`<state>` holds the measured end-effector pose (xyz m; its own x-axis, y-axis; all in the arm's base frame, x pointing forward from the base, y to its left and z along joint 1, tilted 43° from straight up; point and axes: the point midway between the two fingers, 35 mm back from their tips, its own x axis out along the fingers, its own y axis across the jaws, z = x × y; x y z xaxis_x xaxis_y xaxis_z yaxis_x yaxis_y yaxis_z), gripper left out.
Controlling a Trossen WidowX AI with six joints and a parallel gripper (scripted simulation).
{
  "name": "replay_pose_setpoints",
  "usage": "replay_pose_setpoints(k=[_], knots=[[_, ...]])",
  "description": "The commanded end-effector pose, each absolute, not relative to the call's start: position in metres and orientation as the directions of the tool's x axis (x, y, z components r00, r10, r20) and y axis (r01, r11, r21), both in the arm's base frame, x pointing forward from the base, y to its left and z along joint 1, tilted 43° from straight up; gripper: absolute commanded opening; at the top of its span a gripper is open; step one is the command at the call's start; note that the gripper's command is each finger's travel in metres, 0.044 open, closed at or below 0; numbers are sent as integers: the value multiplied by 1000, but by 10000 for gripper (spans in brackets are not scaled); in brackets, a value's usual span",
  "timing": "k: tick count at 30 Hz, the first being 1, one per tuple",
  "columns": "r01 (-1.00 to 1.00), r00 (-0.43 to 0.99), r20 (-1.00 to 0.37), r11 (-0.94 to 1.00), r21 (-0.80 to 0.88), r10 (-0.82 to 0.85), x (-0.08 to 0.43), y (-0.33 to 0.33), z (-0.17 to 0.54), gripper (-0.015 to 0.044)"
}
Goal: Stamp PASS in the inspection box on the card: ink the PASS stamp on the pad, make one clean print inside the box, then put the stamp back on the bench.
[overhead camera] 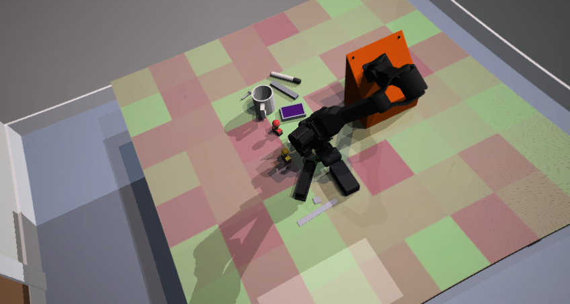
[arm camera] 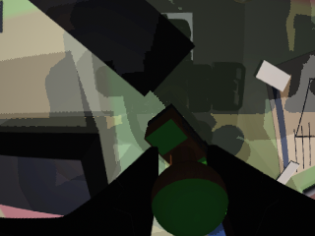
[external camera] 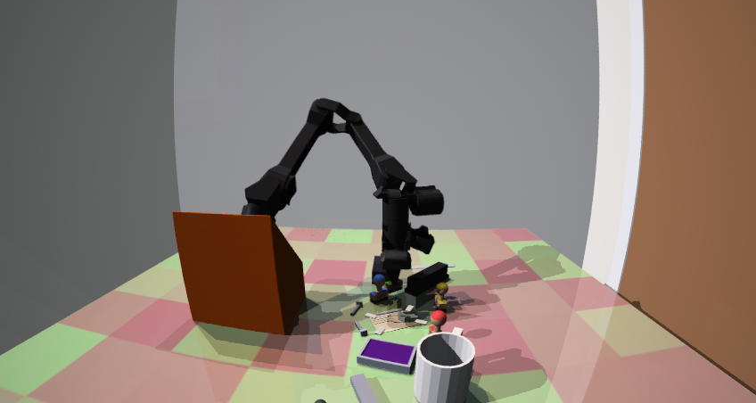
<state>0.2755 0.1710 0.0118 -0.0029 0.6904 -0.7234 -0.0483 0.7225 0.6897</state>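
My gripper (arm camera: 183, 153) points down and is shut on a green-topped stamp (arm camera: 189, 202) (external camera: 389, 283), which is held upright just off the bench. Its dark base shows beyond the fingertips; any lettering is unreadable. A blue stamp (external camera: 379, 279) stands close beside it. A yellow stamp (overhead camera: 285, 152) (external camera: 441, 289) and a red stamp (overhead camera: 275, 124) (external camera: 438, 317) stand on the mug side. The beige card (external camera: 382, 322) (arm camera: 285, 118) lies just past the gripper, with pale tabs at its edges; the arm hides it in the top view. The purple ink pad (overhead camera: 292, 111) (external camera: 387, 351) lies open beyond the card.
A white mug (overhead camera: 268, 105) (external camera: 442, 375) stands beside the pad. A marker (overhead camera: 284, 77) and a grey bar (overhead camera: 283, 89) (external camera: 364, 390) lie behind it. Dark blocks (overhead camera: 304, 183) (overhead camera: 344, 179) sit close to the gripper, before a pale strip (overhead camera: 316, 212). An orange box (overhead camera: 384, 47) (external camera: 227, 267) stands by the arm.
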Motion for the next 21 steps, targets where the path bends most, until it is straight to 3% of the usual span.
replay_pose_setpoints(k=[1, 21], knots=[[-53, -2, -721, 720, 692, 693, 276, 170, 15, 0], [-53, -3, -721, 720, 692, 693, 277, 163, 21, 0]])
